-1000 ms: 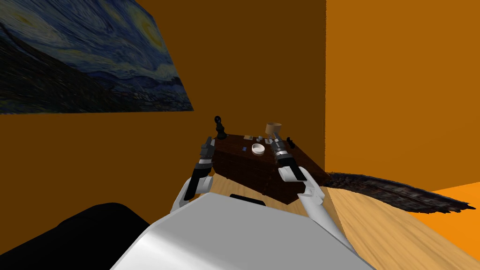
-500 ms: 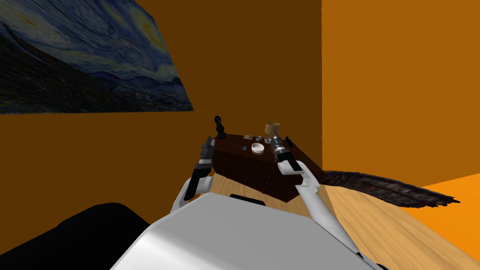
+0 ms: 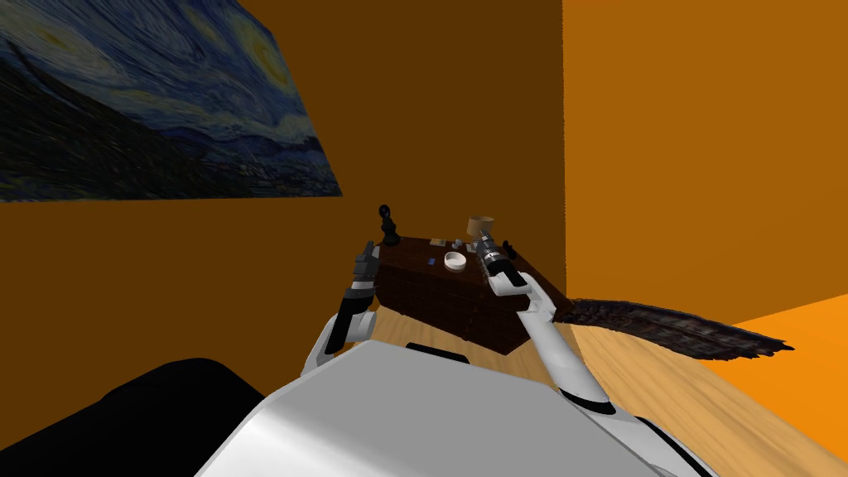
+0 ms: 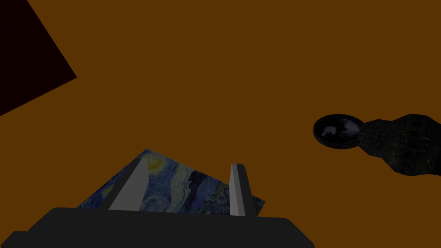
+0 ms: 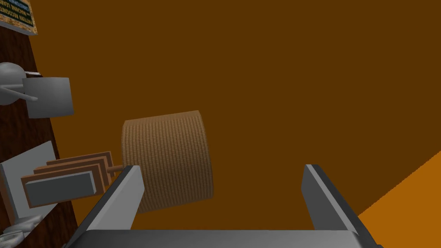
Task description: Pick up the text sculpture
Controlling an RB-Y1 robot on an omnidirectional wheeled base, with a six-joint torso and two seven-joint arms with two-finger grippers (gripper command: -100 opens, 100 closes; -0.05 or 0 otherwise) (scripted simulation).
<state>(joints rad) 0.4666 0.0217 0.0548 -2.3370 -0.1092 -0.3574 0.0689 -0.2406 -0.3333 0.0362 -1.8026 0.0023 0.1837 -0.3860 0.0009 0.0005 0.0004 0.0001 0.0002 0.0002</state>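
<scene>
The dark brown wooden chest (image 3: 431, 290) serves as the counter, and its top is crowded. My right arm reaches over its right end. The right pincer (image 5: 222, 168) is released with nothing between its blades. It is aimed at the tan woven cylinder shade of a small lamp (image 5: 172, 159), which sits just beside one blade. The left pincer (image 4: 188, 162), also released, hangs off the counter's left end near a black figurine (image 3: 387, 225). A round white bowl (image 3: 455, 262) lies mid-counter.

Toward the back, past the lamp's stacked base and a plain grey box (image 5: 47, 97), sits a small flat slab with lines of lettering and a tan border (image 5: 15, 15). This is a book; the text sculpture is more likely the small black piece at the counter's right end, beyond the lamp. It lies well off the right pincer's line.

To approach well, I judge the hand should go to the right of the lamp, towards the black piece, keeping above the clutter. It should then roll so the blades bracket the black piece before descending. The likely slips are clipping the shade on the turn or nudging the black piece out of place.
</scene>
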